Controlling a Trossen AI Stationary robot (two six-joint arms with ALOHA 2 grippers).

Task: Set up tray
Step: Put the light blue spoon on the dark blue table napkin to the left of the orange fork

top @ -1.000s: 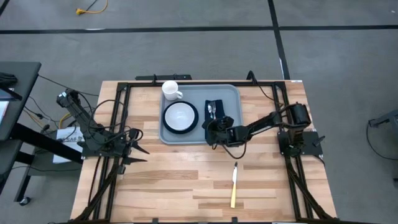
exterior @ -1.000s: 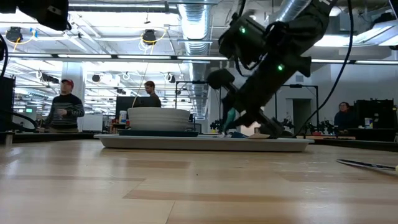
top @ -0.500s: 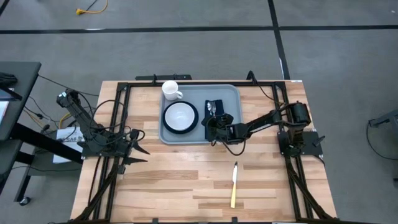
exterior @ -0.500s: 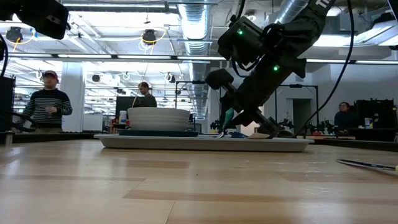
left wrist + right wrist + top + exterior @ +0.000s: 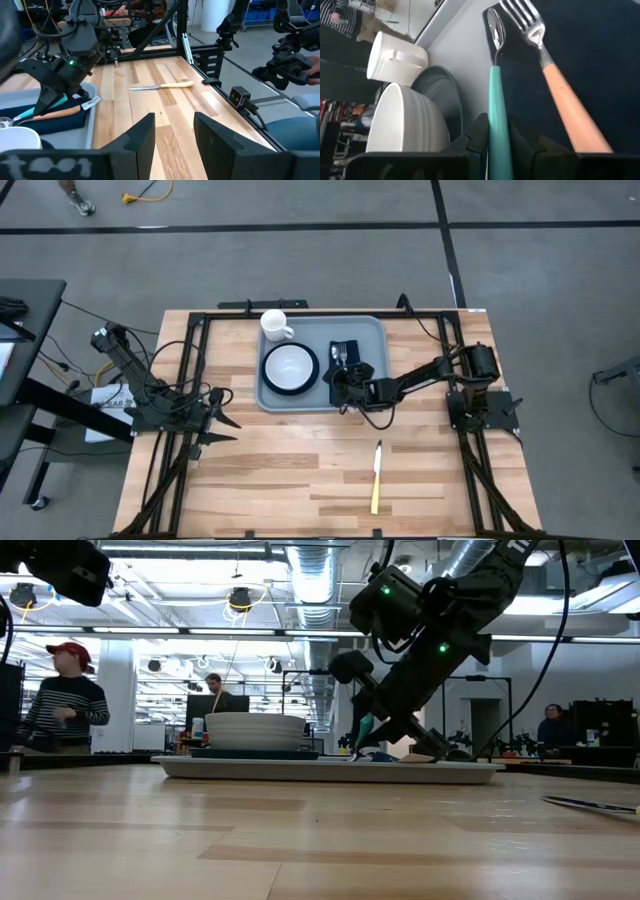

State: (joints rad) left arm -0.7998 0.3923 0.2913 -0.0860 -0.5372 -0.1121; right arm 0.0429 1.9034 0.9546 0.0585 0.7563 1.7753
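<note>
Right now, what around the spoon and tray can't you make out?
- Spoon handle end: right wrist view, hidden between right gripper fingers.
- Napkin near end: high view, covered by that gripper.
- Knife: low view, cut off by the edge.
- Tray contents: low view, edge-on.

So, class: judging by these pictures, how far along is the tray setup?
Done: plate and bowl, mug, napkin and fork are on the tray. In hand: the right gripper holds the teal spoon over the napkin beside the fork. Left: the knife lies on the table. The left gripper waits at the table's left edge.
</note>
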